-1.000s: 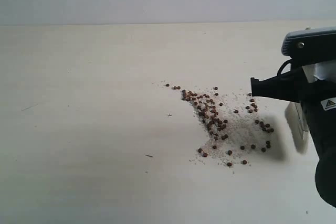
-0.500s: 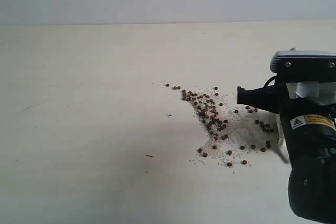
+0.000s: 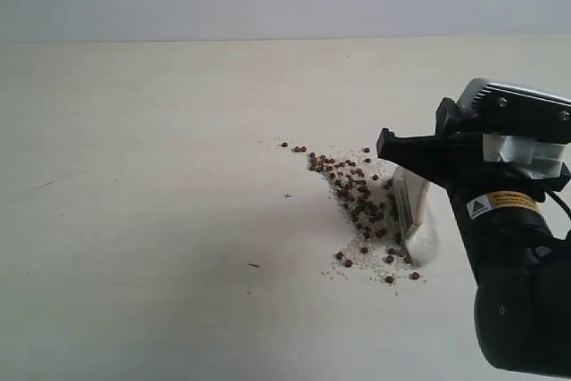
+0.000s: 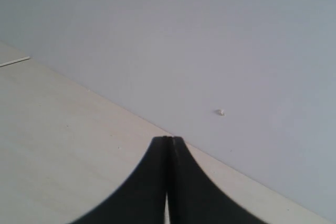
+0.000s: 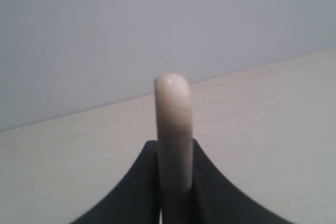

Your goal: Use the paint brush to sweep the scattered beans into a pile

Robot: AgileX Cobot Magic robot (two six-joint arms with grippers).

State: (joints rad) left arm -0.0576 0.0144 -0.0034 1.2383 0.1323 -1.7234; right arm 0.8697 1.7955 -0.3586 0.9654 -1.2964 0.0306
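My black right gripper (image 3: 401,151) sits at the right of the exterior frame, fingers pointing toward the back wall, jaws clamped on the cream-handled paint brush (image 5: 172,114); its bulky dark arm (image 3: 522,310) fills the lower right corner. My black left gripper (image 4: 168,141) is pressed fully closed.

Right of beans (image 3: 357,198): paint brush (image 3: 416,220)

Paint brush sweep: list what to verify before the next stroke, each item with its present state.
1. Grip: right gripper shut on the paint brush handle: ok.
2. Contact: bristles down at the right edge of the beans: ok.
3. Pile: beans gathered in one heap: not ok, strays lie at the far and near ends of the spread.
4. Beans hidden behind the paint brush: cannot tell.
5. Other arm: left gripper shut, outside the sweep path: ok.
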